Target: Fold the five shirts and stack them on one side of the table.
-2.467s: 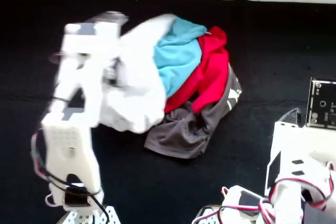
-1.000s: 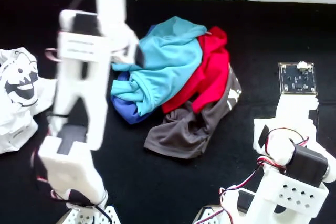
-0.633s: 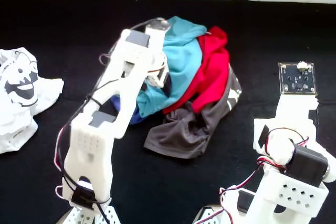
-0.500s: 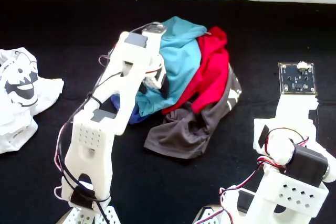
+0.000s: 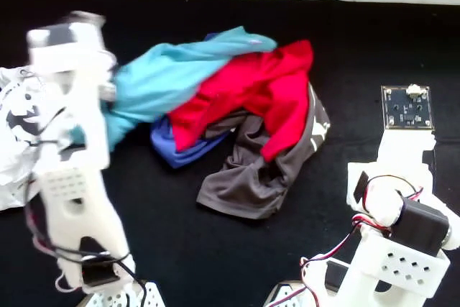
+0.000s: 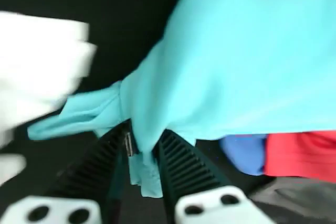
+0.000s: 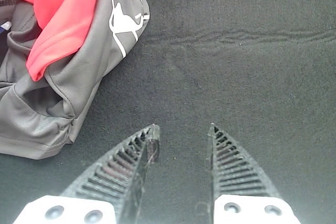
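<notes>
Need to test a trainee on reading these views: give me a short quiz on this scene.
1. Which shirt do the left arm's jaws grip? A red, B teal, C grey.
2. True or false: the right arm's jaws are shut on a shirt.
3. Fill in: the shirt lying apart from the heap, beside the left arm, is ___.
Key: 1 B, the teal shirt. 2 False, they are open above the bare table. 3 white, the white shirt.
</notes>
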`<act>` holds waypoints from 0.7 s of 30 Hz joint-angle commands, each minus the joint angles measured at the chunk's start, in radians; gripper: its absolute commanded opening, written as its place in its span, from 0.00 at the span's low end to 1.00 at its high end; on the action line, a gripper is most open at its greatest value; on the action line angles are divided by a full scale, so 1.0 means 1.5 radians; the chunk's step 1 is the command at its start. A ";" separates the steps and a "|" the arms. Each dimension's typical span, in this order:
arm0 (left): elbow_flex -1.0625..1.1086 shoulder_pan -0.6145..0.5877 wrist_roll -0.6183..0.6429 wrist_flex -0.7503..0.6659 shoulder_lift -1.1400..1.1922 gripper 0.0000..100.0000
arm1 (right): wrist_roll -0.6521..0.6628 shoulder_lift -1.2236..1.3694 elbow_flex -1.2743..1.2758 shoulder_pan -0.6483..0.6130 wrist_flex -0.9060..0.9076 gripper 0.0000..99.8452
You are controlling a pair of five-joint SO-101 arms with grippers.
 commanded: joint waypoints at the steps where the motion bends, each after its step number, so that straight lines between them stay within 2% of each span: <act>1: -0.086 -0.111 0.003 0.013 -0.107 0.01 | -0.001 -0.004 -0.002 -0.007 -0.010 0.15; 3: -0.118 -0.168 -0.009 0.013 -0.156 0.01 | 0.000 -0.004 -0.002 -0.007 -0.009 0.15; 8: -0.190 -0.283 -0.108 0.012 -0.256 0.01 | 0.000 -0.004 -0.002 -0.007 -0.008 0.15; 15: -0.202 -0.320 -0.204 0.012 -0.277 0.01 | 0.000 -0.004 -0.002 -0.007 -0.012 0.15; 17: -0.192 -0.320 -0.208 0.012 -0.277 0.06 | 0.000 -0.004 -0.002 -0.007 -0.012 0.15; 21: -0.185 -0.320 -0.207 0.000 -0.277 0.24 | 0.000 -0.004 -0.002 -0.007 -0.009 0.15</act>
